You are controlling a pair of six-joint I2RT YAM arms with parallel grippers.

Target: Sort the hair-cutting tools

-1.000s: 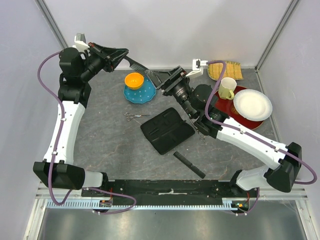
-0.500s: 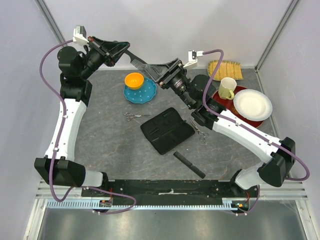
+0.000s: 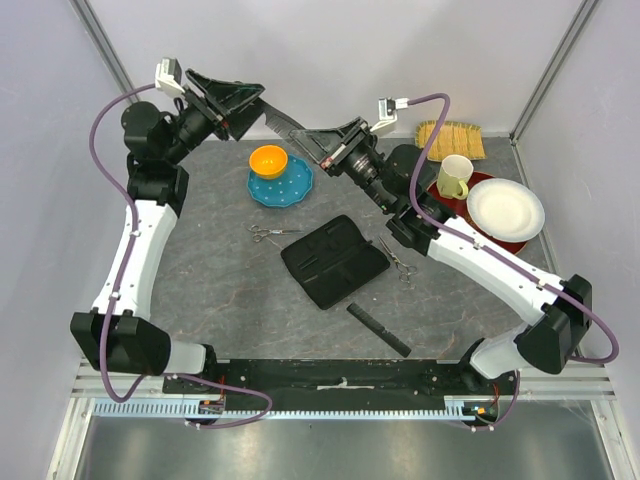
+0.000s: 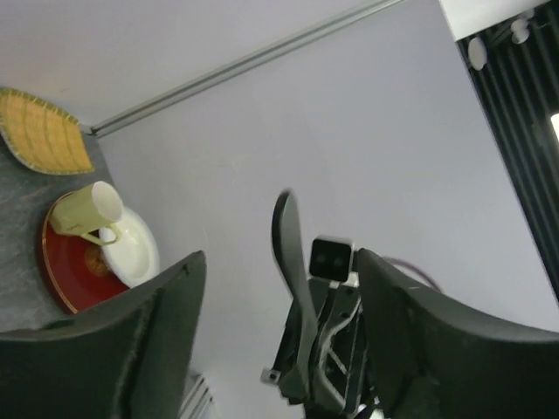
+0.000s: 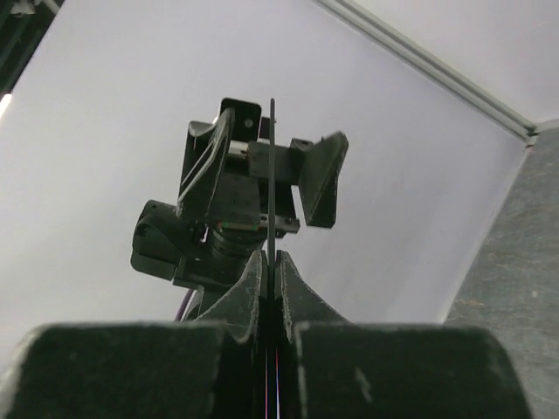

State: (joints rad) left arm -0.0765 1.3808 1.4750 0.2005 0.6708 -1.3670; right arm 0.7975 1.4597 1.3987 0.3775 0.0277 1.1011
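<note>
Above the back of the table, a black comb (image 3: pixel 283 122) hangs between both grippers. My right gripper (image 3: pixel 308 138) is shut on one end of it; in the right wrist view the comb (image 5: pixel 272 166) shows edge-on, rising out of the shut jaws (image 5: pixel 272 262). My left gripper (image 3: pixel 252 106) stands open around the other end, its fingers apart from the comb (image 4: pixel 293 262). On the table lie one pair of silver scissors (image 3: pixel 272 232), a second pair (image 3: pixel 398 260) and a second black comb (image 3: pixel 378 328).
A black zip case (image 3: pixel 333 260) lies mid-table. An orange bowl (image 3: pixel 268 160) sits on a blue plate (image 3: pixel 292 186). At the back right are a green mug (image 3: pixel 455 177), a white plate (image 3: pixel 505 208) on a red plate (image 3: pixel 492 246), and a bamboo mat (image 3: pixel 452 140).
My right gripper rose to the comb and shut on it. My left gripper, shut on the comb before, opened and let it go.
</note>
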